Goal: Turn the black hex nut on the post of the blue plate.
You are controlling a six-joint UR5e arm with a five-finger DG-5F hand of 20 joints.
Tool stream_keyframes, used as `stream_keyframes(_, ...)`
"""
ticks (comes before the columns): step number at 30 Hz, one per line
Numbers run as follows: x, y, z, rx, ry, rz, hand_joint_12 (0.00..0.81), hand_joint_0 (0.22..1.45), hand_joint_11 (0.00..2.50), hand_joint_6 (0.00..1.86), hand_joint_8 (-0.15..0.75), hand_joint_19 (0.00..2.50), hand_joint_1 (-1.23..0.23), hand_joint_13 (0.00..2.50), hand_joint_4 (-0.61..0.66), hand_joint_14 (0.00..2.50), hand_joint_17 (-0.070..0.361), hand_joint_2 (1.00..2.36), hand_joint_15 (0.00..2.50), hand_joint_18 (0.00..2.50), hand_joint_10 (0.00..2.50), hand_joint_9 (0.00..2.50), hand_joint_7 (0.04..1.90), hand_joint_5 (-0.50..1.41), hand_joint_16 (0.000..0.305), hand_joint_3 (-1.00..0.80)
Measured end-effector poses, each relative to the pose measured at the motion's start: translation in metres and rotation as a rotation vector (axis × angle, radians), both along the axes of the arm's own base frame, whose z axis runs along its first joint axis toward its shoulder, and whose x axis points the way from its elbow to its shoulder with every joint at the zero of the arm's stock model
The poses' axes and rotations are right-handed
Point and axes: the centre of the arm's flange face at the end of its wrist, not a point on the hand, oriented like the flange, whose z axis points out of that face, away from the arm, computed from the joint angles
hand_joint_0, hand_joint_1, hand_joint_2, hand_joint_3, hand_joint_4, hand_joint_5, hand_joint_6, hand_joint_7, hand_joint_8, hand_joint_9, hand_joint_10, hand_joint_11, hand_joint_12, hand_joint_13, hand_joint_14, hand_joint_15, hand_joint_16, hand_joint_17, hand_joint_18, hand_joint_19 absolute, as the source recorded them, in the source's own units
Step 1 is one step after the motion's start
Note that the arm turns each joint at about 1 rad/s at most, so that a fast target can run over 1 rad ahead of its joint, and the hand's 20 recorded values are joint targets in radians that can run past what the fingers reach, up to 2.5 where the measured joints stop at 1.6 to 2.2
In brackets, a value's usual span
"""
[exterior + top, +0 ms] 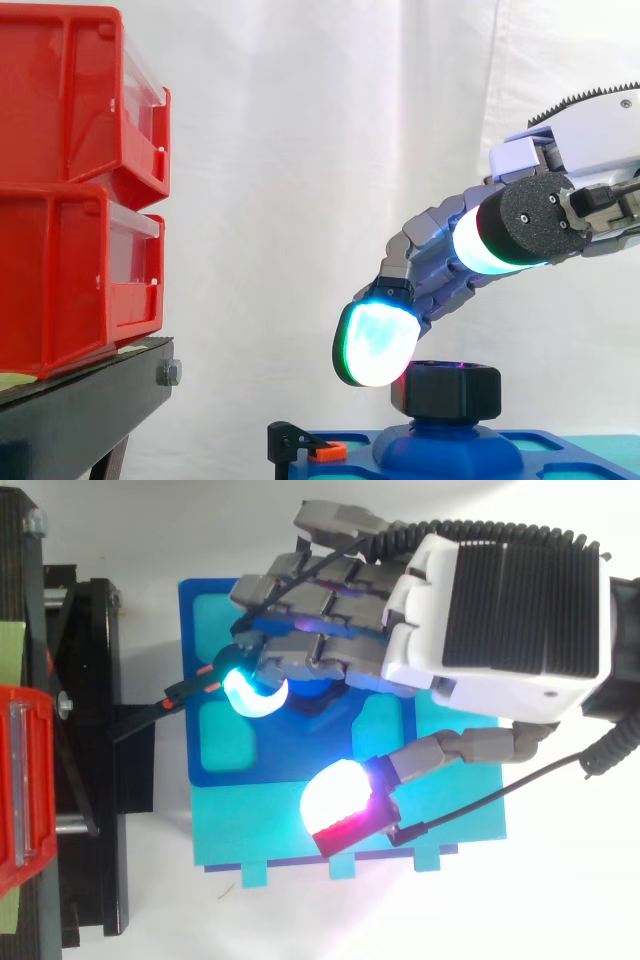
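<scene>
Hand (pixel 440 262) hovered over the black hex nut (pixel 450 390), fingers spread, nothing gripped.

The nut sat on the blue post (pixel 445 447) at the middle of the blue plate (pixel 192 630). Fingers arched loosely down over it, and one glowing fingertip (pixel 375 345) sat just at the nut's upper left edge; contact was unclear. The thumb (pixel 335 795) was splayed well away from the nut, over the teal base (pixel 260 825). A black clamp with an orange tab (pixel 305 446) was at the plate's left edge. Red bins (pixel 60 190) were stacked on the black stand (pixel 80 405), further left.
</scene>
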Motion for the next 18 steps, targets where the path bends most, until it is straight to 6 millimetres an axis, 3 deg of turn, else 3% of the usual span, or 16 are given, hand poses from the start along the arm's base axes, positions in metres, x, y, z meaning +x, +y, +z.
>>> stream_keyframes(18, -0.008, -0.046, -0.002, -0.005, 0.024, 0.030, 0.387, 0.47, 0.00, 0.50, 0.239, 0.19, -0.22, 0.25, 0.13, 0.00, 0.139, 1.00, 0.10, 0.07, 0.00, 0.22, 0.81, -0.23, 0.062, -0.50)
